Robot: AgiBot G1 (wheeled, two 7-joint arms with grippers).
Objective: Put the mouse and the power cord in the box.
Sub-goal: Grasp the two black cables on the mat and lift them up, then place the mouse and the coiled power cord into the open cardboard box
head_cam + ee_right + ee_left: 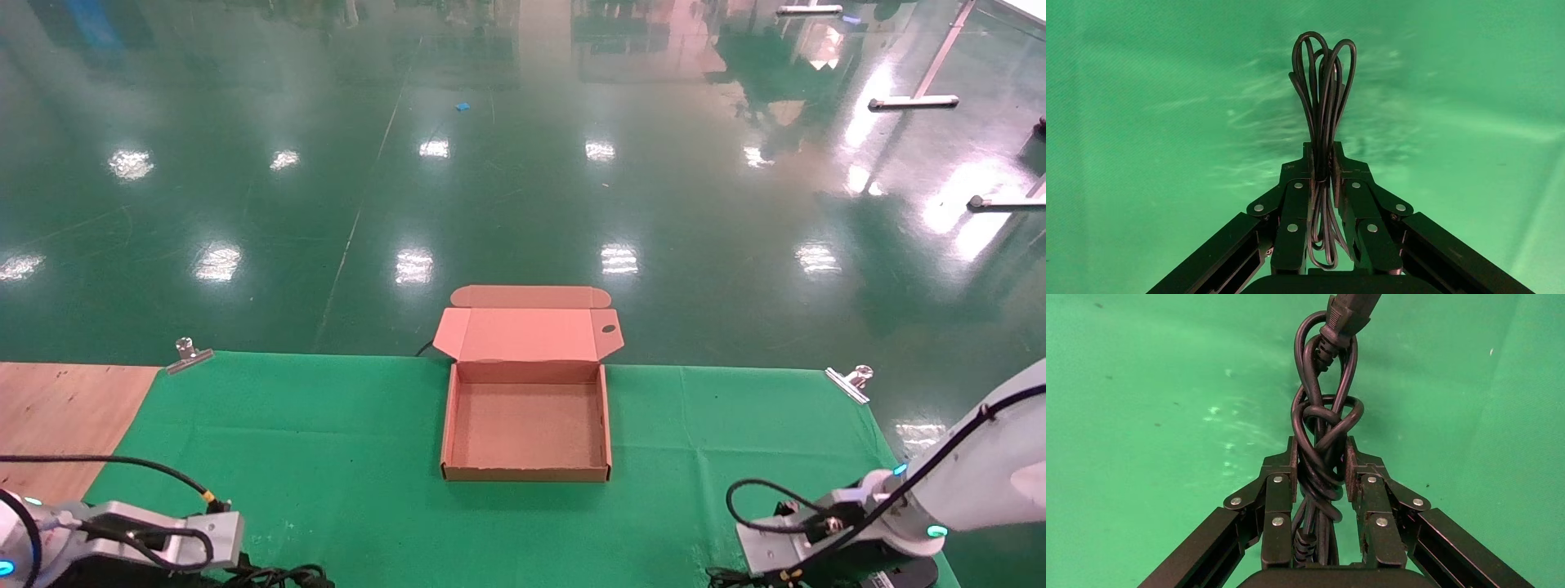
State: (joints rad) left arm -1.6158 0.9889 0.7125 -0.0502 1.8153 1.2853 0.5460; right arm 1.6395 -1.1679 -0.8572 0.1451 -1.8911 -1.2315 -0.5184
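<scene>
The box (458, 425) lies open and empty on the middle of the green cloth, its flap lid (527, 333) leaning back over the far edge. In the left wrist view my left gripper (1320, 450) is shut on the power cord (1318, 413), a twisted black bundle whose chunky plug (1346, 312) sticks out past the fingertips. In the right wrist view my right gripper (1322, 153) is shut on a bunch of thin black wire loops (1321, 73), the mouse's wire. The mouse body is out of view. Both arms sit at the near edge, the left arm (147, 535) and the right arm (825, 523).
The green cloth (327, 441) is held by metal clips at its far left (189, 355) and far right (850, 382) corners. Bare wooden tabletop (57, 416) shows to the left. Shiny green floor lies beyond the table's far edge.
</scene>
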